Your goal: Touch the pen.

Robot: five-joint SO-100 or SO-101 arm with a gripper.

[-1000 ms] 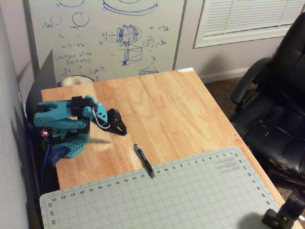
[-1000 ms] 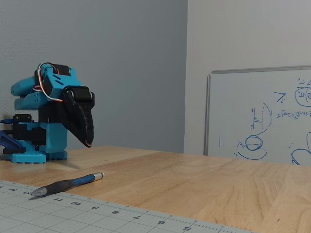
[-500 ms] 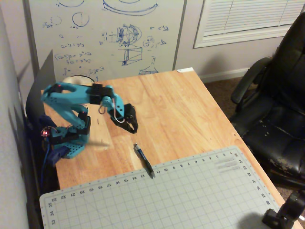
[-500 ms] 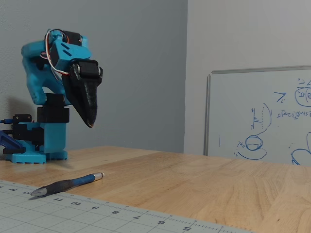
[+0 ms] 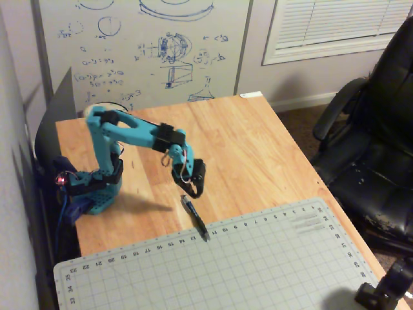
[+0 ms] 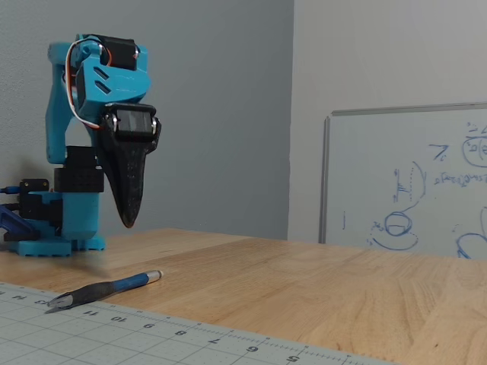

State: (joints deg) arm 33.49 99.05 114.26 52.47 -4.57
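Lying flat on the desk [image 5: 258, 148], slantwise: the pen [image 5: 195, 219], slim and dark, its bluish end on bare wood toward the arm, its tip resting on the edge of the gridded cutting mat [image 5: 258, 271]. Seen low from the side in a fixed view, the same pen [image 6: 103, 290], blue section to the right, point to the left on the mat [image 6: 114, 334]. Above the bluish end, hanging point-down: the gripper [image 5: 189, 192], black, on a turquoise arm [image 5: 132, 132]. In the side view, gripper [image 6: 129, 221] tapering to a single dark tip, clear of the wood, with a visible gap of air between tip and pen [image 6: 103, 290]. Jaws pressed together or nearly so, holding nothing. Behind the desk, a whiteboard [image 5: 148, 45] with blue sketches; to the right in the high view, a black office chair [image 5: 374, 142].
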